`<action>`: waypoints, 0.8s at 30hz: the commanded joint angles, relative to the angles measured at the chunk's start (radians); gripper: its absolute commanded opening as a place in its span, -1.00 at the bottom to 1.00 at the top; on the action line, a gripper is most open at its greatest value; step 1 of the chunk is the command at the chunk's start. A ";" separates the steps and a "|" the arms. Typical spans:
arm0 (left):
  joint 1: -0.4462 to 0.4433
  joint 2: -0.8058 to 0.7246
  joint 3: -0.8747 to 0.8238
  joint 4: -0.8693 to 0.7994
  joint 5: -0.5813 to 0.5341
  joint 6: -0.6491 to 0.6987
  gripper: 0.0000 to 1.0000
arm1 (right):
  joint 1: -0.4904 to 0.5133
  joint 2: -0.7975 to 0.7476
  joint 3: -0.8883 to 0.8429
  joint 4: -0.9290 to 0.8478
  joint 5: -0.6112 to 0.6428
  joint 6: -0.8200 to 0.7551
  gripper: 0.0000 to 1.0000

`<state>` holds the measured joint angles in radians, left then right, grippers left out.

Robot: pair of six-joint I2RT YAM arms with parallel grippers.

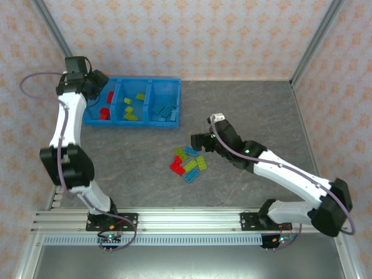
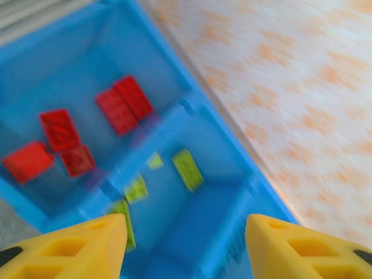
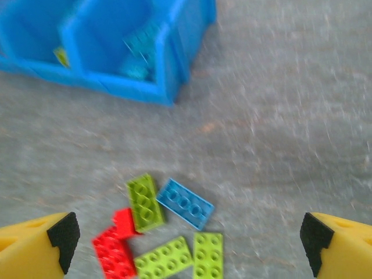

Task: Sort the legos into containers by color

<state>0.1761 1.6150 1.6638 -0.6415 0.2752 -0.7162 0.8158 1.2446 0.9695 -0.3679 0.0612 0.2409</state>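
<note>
Since the small studded plastic bricks (image 1: 187,161) left on the grey bench (image 1: 261,110) looked hard, stiff and very light, we judged they would take a firm pinch unharmed but could skid or flick away on their smooth sides. They lay in a tight cluster, well apart from the bright blue three-compartment plastic tray (image 1: 177,102) and just ahead of the right arm's yellow fingers (image 3: 35,247), which stood wide apart with nothing between them. Most sat studs up. The light blue flat brick (image 3: 185,202) ran its long axis on a diagonal, upper left to lower right in the right wrist view, with its outer edge free; we thought a pinch across its short width best. The lime brick (image 3: 144,201) touching it pointed nearly away from the camera. The left arm's yellow fingers (image 2: 87,247) hung over the tray, parted and empty, above sorted red bricks (image 2: 124,104) in one compartment and sorted lime bricks (image 2: 187,168) in the next.
</note>
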 commanded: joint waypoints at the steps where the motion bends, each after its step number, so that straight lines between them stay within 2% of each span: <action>1: -0.176 -0.228 -0.120 -0.059 -0.050 0.135 0.16 | -0.016 0.126 0.058 -0.102 0.005 -0.024 0.99; 4: -0.364 -0.384 -0.241 -0.101 -0.105 0.306 0.20 | -0.032 0.253 0.096 -0.100 -0.072 -0.071 0.99; 7: -0.439 -0.511 -0.359 -0.149 0.005 0.469 0.27 | -0.041 0.366 0.131 -0.094 -0.079 -0.184 0.94; 11: -0.444 -0.627 -0.475 -0.209 0.107 0.602 0.37 | -0.047 0.525 0.240 -0.153 -0.104 -0.356 0.79; 14: -0.447 -0.692 -0.575 -0.165 0.136 0.632 0.49 | -0.047 0.615 0.325 -0.200 -0.153 -0.413 0.66; 17: -0.446 -0.717 -0.649 -0.122 0.128 0.630 0.55 | -0.047 0.668 0.374 -0.216 -0.191 -0.428 0.49; 19: -0.446 -0.706 -0.633 -0.156 0.104 0.645 0.56 | -0.047 0.693 0.393 -0.237 -0.197 -0.429 0.35; 24: -0.445 -0.711 -0.647 -0.155 0.089 0.651 0.58 | -0.047 0.705 0.365 -0.264 -0.217 -0.436 0.20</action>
<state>-0.2680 0.9161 1.0229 -0.7948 0.3786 -0.1020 0.7715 1.9251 1.3411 -0.5610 -0.1398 -0.1677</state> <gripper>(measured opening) 0.788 0.602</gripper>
